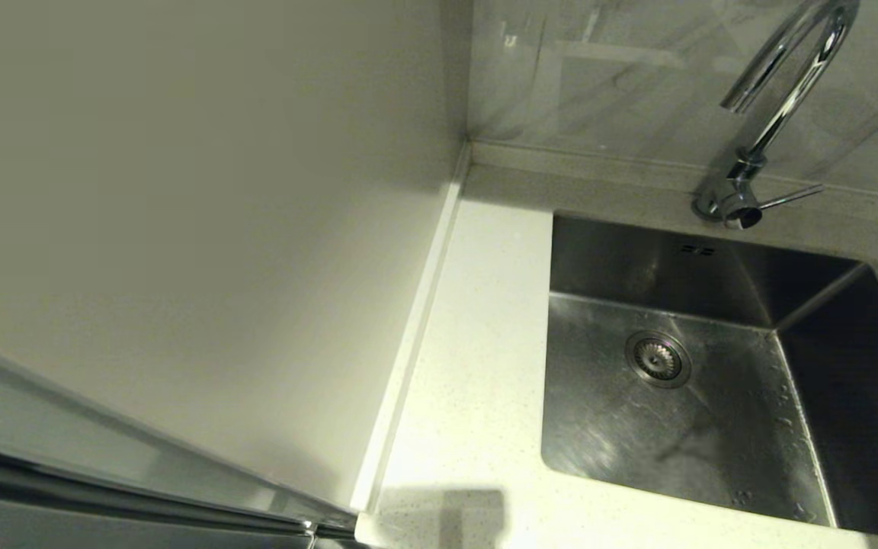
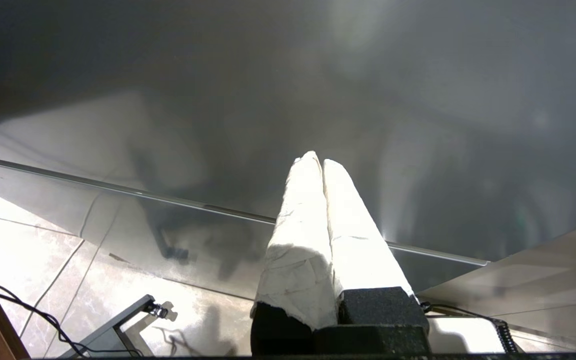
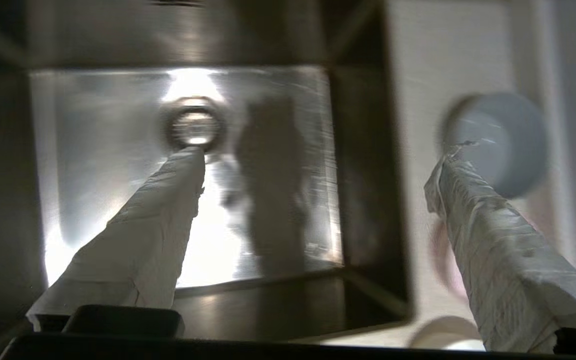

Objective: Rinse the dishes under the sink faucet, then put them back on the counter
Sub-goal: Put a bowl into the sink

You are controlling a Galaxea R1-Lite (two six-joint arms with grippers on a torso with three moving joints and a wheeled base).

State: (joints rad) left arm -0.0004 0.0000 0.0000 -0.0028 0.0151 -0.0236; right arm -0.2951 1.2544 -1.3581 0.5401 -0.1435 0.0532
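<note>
The steel sink [image 1: 622,427] lies at the right of the head view, with its round drain [image 1: 658,358] and nothing in it. The chrome faucet [image 1: 782,99] arches over its back edge, its lever [image 1: 789,198] pointing right. Neither gripper shows in the head view. In the right wrist view my right gripper [image 3: 318,157] stands wide open above the sink [image 3: 118,150], holding nothing. Beside the basin, on the counter [image 3: 443,60], sit a pale blue-grey bowl [image 3: 498,140], a pink bowl [image 3: 440,260] mostly hidden behind a finger, and a whitish bowl [image 3: 443,332]. My left gripper [image 2: 318,159] is shut and empty, away from the sink.
The speckled counter [image 1: 477,343] runs along the sink's left side. A smooth cream wall panel [image 1: 203,229] rises to its left, and a tiled backsplash [image 1: 622,76] stands behind the faucet. The left wrist view shows a steel front [image 2: 168,125] and floor tiles [image 2: 28,250].
</note>
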